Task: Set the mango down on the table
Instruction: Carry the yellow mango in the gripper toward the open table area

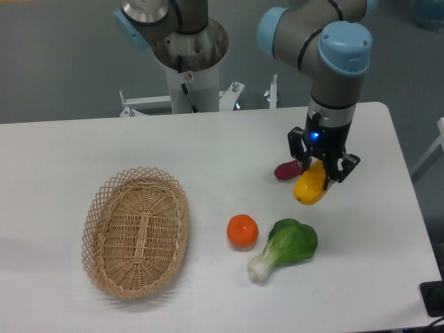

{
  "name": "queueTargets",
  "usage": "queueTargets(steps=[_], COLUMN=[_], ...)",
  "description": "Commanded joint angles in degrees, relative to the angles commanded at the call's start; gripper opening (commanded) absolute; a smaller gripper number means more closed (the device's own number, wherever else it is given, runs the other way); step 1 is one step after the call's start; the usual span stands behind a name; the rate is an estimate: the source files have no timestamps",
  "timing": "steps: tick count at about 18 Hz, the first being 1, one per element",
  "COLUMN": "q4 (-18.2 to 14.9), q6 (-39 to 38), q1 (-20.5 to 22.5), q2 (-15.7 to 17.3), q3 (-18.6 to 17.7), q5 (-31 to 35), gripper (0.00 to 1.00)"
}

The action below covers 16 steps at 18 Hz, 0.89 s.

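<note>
The yellow-orange mango (310, 187) is between the fingers of my gripper (320, 176) at the right side of the white table (208, 152). The gripper points down and is closed around the mango's upper end. The mango's lower end is well above the tabletop. The arm hides the top of the mango.
A small dark-red piece (286, 170) lies just left of the gripper, close to one finger. A round orange (242, 230) and a green leafy vegetable (288, 245) lie in front. An oval wicker basket (137, 231) stands at the left. The table's right edge is near.
</note>
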Motion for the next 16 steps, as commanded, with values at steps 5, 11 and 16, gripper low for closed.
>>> queueTargets(steps=[5, 11, 16], q4=[0.4, 0.4, 1.3], q6=[0.0, -0.6, -3.7], q1=[0.1, -0.2, -0.9], q2=[1.0, 2.1, 3.9], q3=[-2.5, -6.1, -10.8], q5=[-0.1, 0.1, 0.0], gripper=[0.46, 0.46, 0.46])
